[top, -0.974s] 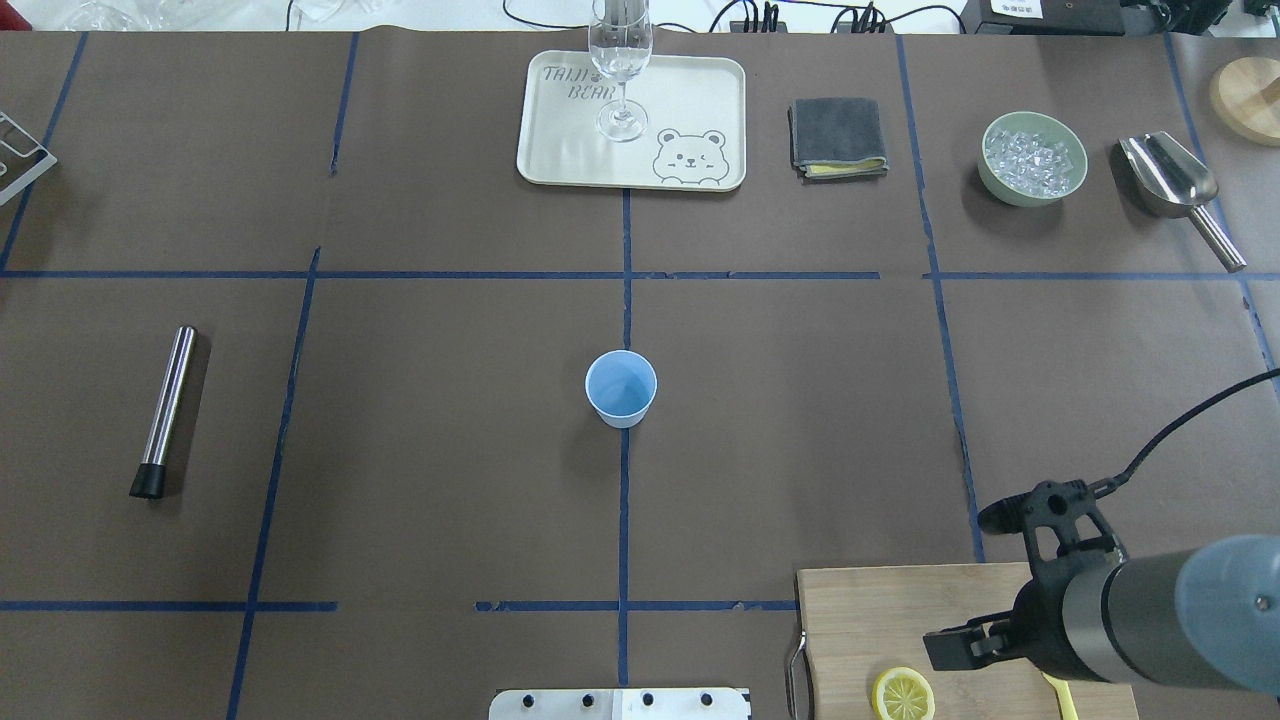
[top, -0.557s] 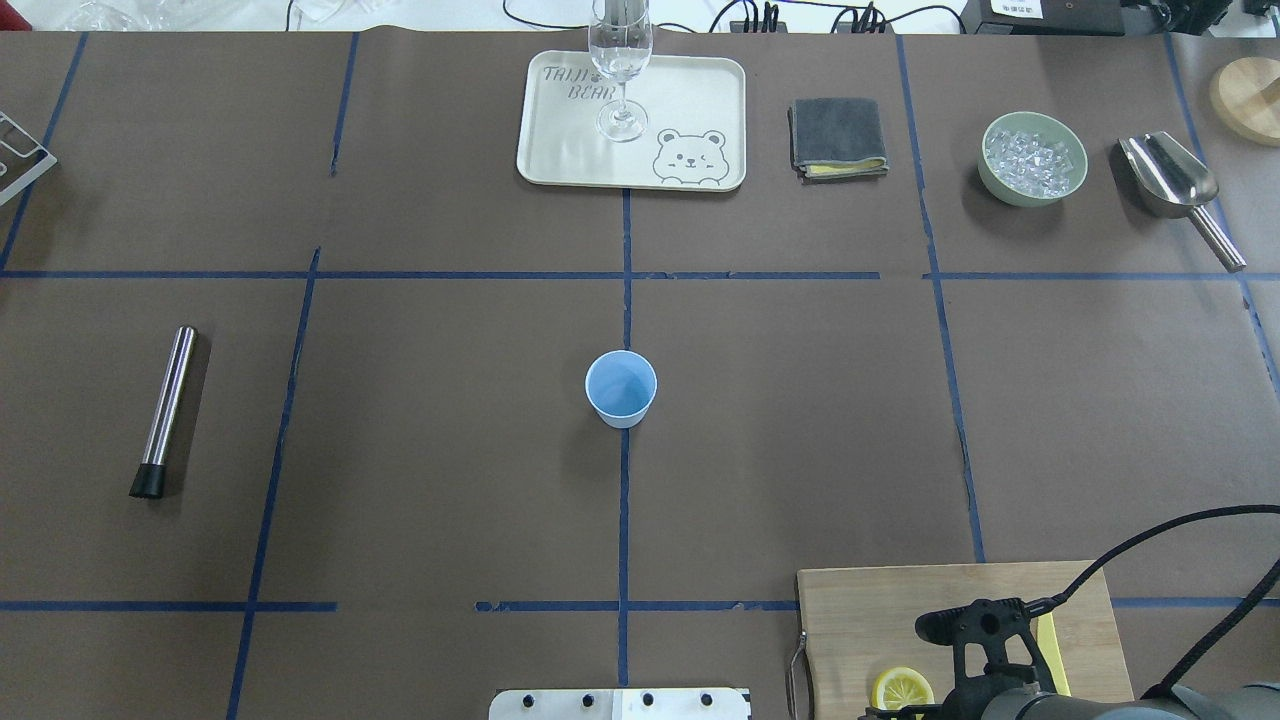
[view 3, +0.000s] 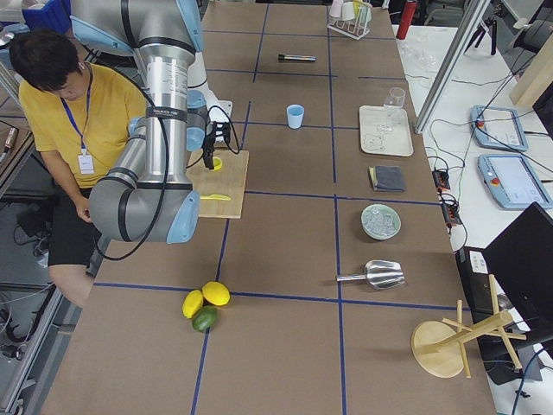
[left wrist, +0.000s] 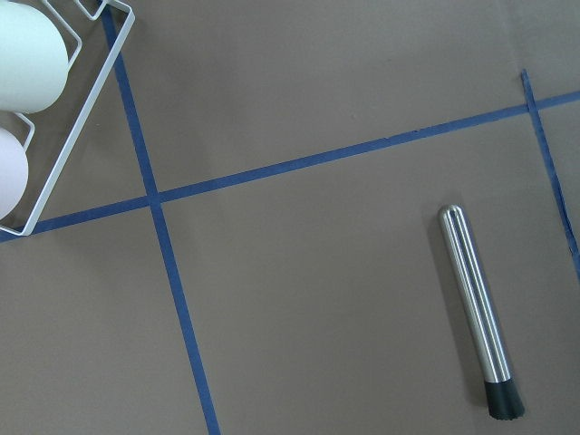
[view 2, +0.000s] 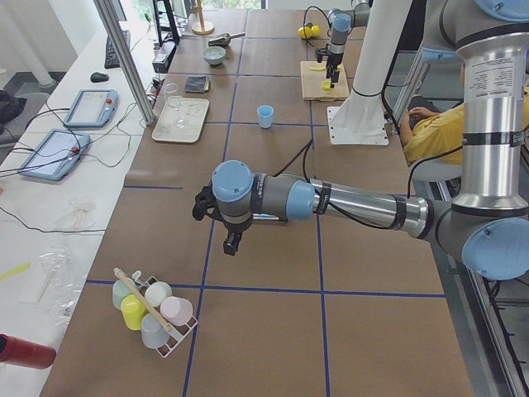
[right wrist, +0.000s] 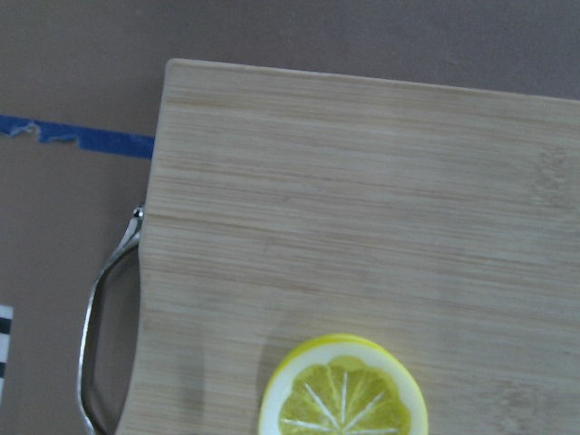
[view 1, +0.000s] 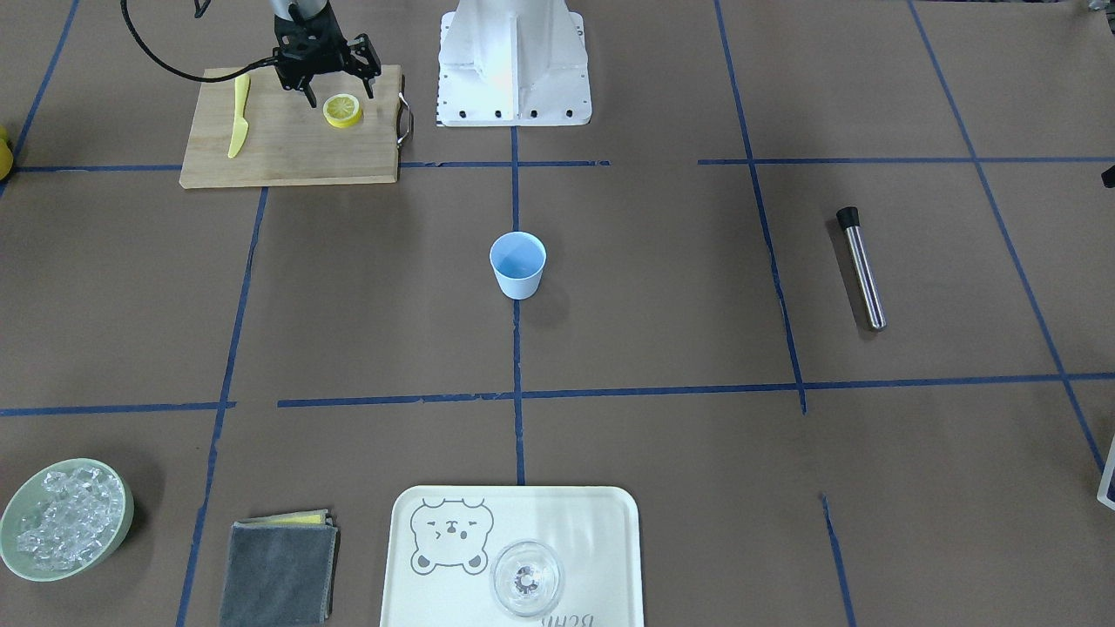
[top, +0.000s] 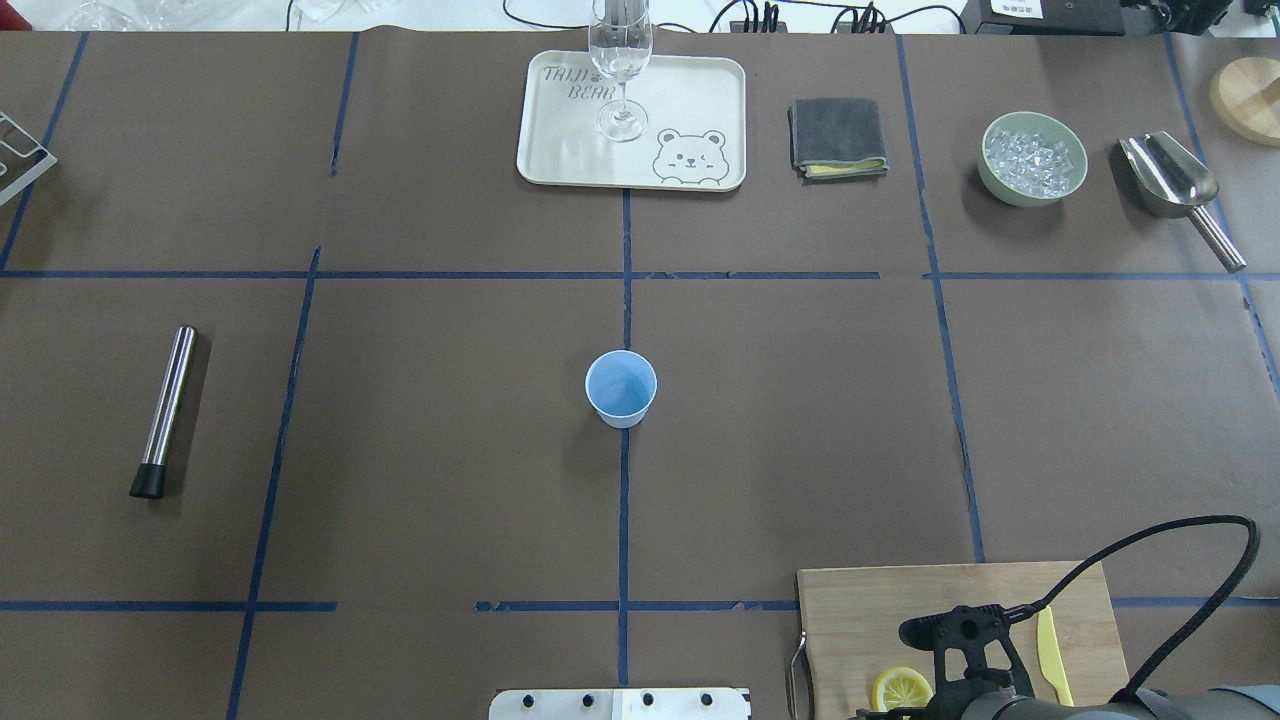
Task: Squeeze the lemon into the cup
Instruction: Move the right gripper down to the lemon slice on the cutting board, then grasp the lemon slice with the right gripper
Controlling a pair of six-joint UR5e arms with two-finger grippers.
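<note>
Frontally, the right gripper (view 1: 329,87) hung spread over the board (view 1: 287,148), with the lemon (view 1: 342,111) flat on it just beside the fingertips. The cup (view 1: 518,266) stood mid-way across the tabletop (view 1: 697,287), well apart. Overhead, the lemon sat near the board's robot-side edge. From the left end, the left gripper (view 2: 230,241) hovered above the tabletop; I could tell it was spread.

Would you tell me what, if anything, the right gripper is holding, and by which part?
Nothing: the right gripper hangs open over the lemon, which lies flat on the cutting board.
</note>
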